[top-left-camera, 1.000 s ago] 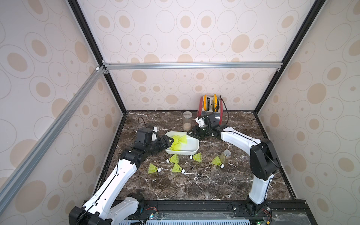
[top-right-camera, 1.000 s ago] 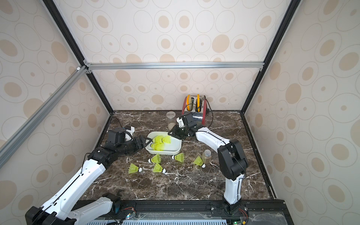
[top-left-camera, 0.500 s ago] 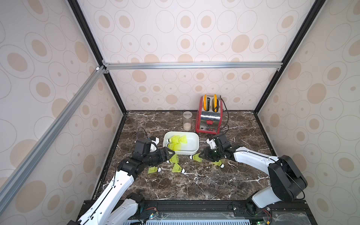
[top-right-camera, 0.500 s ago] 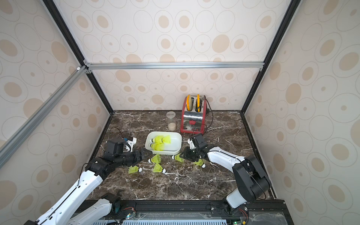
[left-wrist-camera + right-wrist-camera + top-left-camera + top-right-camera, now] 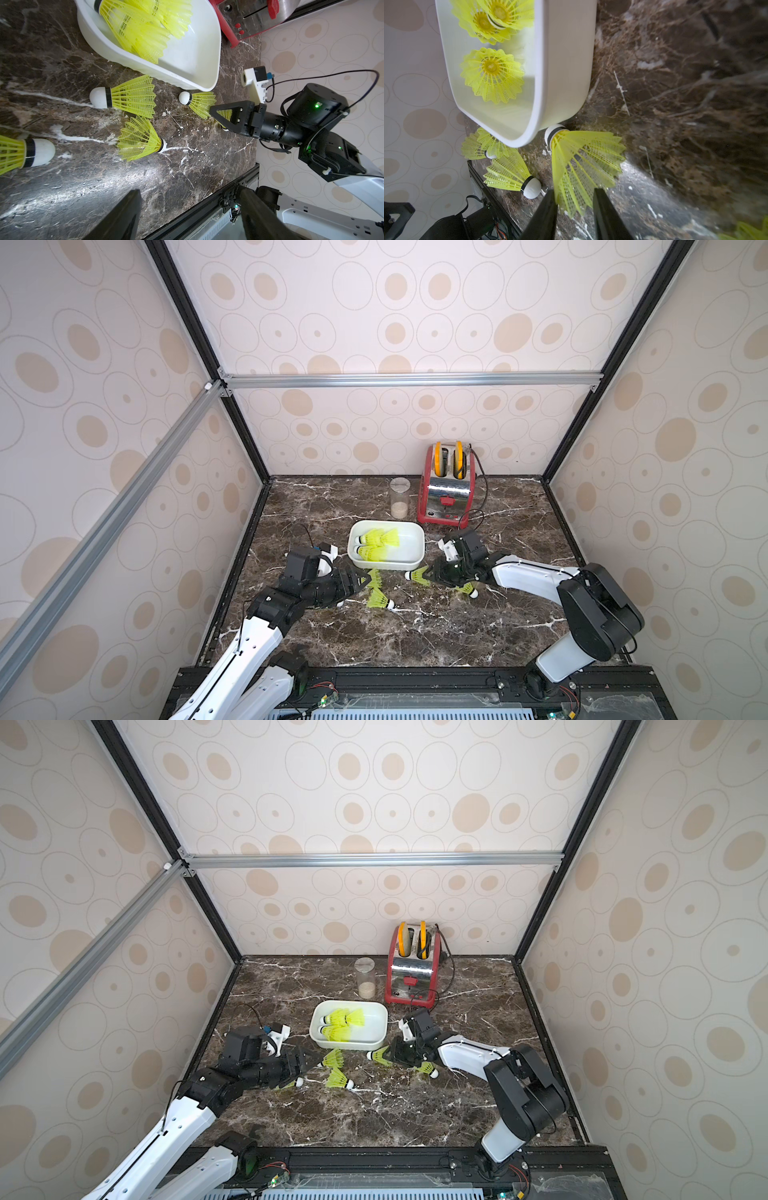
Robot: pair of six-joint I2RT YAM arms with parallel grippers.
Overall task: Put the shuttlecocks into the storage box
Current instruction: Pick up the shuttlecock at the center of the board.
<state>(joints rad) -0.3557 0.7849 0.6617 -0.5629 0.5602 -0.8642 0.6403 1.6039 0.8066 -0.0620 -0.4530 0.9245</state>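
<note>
Reading the tabletop as a clock with twelve at the back wall, the white storage box [image 5: 386, 565] sat just off centre toward twelve. Several yellow-green shuttlecocks [image 5: 376, 545] lay in its nine o'clock half. The right gripper [image 5: 433, 572] lay low off the box's four o'clock corner. Its jaws were drawn partly in around, but not yet gripping, the skirt of one shuttlecock [image 5: 583, 164], whose white tip pointed toward nine, just beside the box's corner wall. Whether tip and wall touched I could not tell.

The left gripper [image 5: 188, 189] reached in from seven o'clock with its jaws spread wide and nothing between them. Just ahead of it, at the box's six o'clock, lay a loose shuttlecock [image 5: 376, 578], with a second one [image 5: 380, 598] a little further toward six. A third [image 5: 291, 1084] showed partly under the left arm. A fourth [image 5: 467, 589] lay at the right gripper's five o'clock.

A red toaster [image 5: 449, 489] stood at the box's one o'clock and a clear jar [image 5: 400, 497] at its twelve
</note>
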